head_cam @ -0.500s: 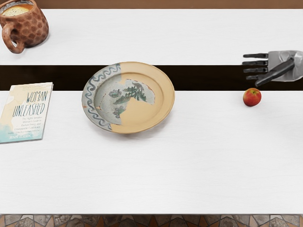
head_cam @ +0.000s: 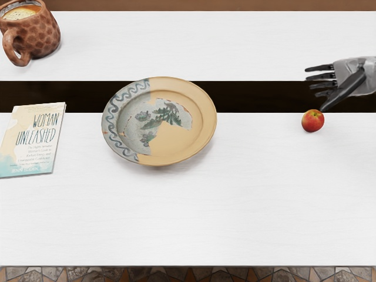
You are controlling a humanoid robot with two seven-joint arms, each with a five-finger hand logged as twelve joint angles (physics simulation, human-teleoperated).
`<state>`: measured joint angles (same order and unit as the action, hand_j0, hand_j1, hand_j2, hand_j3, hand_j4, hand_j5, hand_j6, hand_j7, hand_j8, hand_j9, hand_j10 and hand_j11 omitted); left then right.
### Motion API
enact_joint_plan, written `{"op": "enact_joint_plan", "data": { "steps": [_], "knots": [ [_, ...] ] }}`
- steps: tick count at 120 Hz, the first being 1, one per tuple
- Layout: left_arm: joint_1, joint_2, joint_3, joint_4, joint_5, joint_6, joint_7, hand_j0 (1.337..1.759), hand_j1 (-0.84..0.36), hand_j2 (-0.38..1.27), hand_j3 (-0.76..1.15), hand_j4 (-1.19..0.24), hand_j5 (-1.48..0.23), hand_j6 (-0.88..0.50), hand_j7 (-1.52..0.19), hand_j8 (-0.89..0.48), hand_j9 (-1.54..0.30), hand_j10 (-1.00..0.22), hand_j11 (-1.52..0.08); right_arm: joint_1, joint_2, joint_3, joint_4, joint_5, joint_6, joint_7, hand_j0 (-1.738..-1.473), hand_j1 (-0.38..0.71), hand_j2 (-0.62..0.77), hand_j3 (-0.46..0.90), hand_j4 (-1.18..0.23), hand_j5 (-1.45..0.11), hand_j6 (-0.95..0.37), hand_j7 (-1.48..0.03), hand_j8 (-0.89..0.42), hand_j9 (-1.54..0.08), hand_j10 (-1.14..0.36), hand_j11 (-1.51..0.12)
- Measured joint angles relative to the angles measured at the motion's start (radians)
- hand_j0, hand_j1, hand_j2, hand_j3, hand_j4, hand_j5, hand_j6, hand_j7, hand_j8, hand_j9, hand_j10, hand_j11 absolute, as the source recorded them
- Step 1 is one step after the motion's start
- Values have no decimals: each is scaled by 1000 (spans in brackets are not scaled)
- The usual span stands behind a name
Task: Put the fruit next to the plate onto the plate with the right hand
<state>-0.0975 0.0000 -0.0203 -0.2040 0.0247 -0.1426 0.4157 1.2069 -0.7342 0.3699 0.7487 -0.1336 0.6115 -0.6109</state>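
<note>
A small red and yellow apple [head_cam: 312, 120] lies on the white table, well to the right of the plate. The plate [head_cam: 200, 126] is tan with a grey-blue patterned half and sits a little left of centre. My right hand [head_cam: 330, 82] hovers at the right edge, above and just right of the apple, not touching it. Its dark fingers are spread and point left, the thumb slanting down toward the fruit. The hand is open and holds nothing. The left arm does not show.
A brown mug [head_cam: 28, 30] with a yellowish drink stands at the far left corner. A book [head_cam: 32, 139] lies at the left edge. A dark gap [head_cam: 258, 97] runs across between the far and near table tops, behind the plate.
The right hand has shifted slightly right and up, and its fingers have fanned a little. The apple and the plate have not moved.
</note>
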Motion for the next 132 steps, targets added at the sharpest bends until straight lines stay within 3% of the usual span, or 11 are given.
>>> {"op": "enact_joint_plan", "data": {
  "steps": [28,41,54,74,95,132],
  "knots": [
    [4,0,-2,0,0,0,0,1658,339,2,0,-8,-11,-8,-11,-8,-11,-8,-11,278,113,-408,81,-95,0,0,-1658,-332,-3,0,-15,-18,-15,-18,-15,-18,-14,-18],
    [4,0,-2,0,0,0,0,1658,339,1,0,-8,-11,-8,-11,-8,-11,-8,-11,356,178,-581,97,-133,0,0,-1658,-322,-5,0,-24,-29,-24,-29,-24,-29,-23,-29],
    [4,0,-3,0,0,0,0,1658,339,1,0,-8,-11,-8,-11,-8,-11,-8,-11,412,200,-659,137,-186,-4,0,-1658,-332,-3,0,-16,-19,-17,-19,-16,-19,-15,-19],
    [4,0,-3,0,0,0,0,1658,339,1,0,-8,-11,-8,-11,-8,-11,-8,-11,430,194,-698,210,-272,-63,0,-1658,-341,-2,0,-8,-8,-9,-8,-8,-8,-8,-8],
    [4,0,-1,0,0,0,0,1658,339,1,0,-8,-11,-8,-11,-8,-11,-8,-11,417,134,-741,326,-298,-252,0,-1658,-346,-1,0,-5,-4,-6,-3,-5,-4,-4,-4],
    [4,0,1,0,0,0,0,1658,339,2,0,-8,-11,-8,-11,-8,-11,-8,-11,390,91,-814,418,-312,-450,0,-1658,-346,0,0,-5,-4,-6,-4,-6,-4,-5,-4]
  ]
}}
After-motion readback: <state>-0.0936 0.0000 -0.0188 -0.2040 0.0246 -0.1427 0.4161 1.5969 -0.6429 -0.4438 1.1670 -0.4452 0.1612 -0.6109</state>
